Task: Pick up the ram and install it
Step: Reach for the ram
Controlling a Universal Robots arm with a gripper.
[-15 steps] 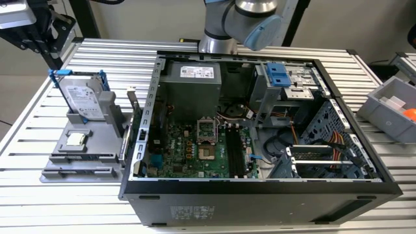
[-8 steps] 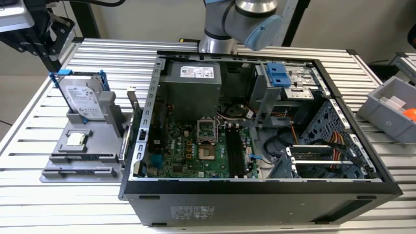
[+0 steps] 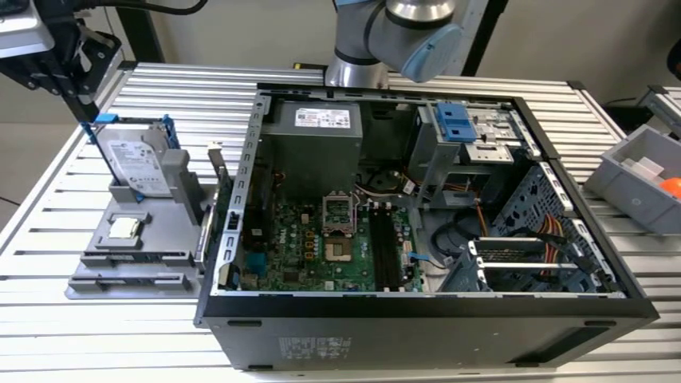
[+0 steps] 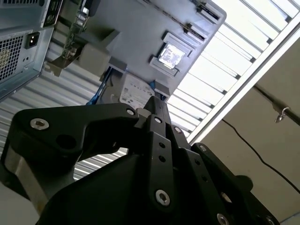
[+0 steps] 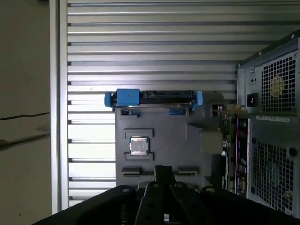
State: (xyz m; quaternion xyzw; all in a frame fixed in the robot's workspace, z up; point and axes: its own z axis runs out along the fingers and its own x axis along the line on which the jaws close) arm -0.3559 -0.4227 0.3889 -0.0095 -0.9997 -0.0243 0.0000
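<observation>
Pincer (image 3: 88, 112) poised over the grey holder (image 3: 107, 257) at the exterior view's left. In the second wrist view its fingers (image 4: 154, 123) meet at the tip with no gap you can make out and nothing between them, so read it as closed and empty. Just under the tip, the hard drive (image 3: 139, 163) stands on edge in blue brackets. A little further along the holder lies a square processor chip (image 3: 124, 227) in its own recess. Further still, in a long low slot at the holder's near end, the ram (image 3: 220, 182) stands on edge as a thin dark stick, apart from the pincer. Judge the ram light, stiff and easily harmed: thin enough to crack if twisted, with small chips on its faces and contacts along one long edge. You would best take it across the bare board faces near the upper edge, squarely, clear of chips and contacts. Beyond the computer case's wall, the long black memory slots (image 3: 383, 247) sit on the motherboard inside the open case, all carried on the slatted tabletop (image 3: 191, 80)
</observation>
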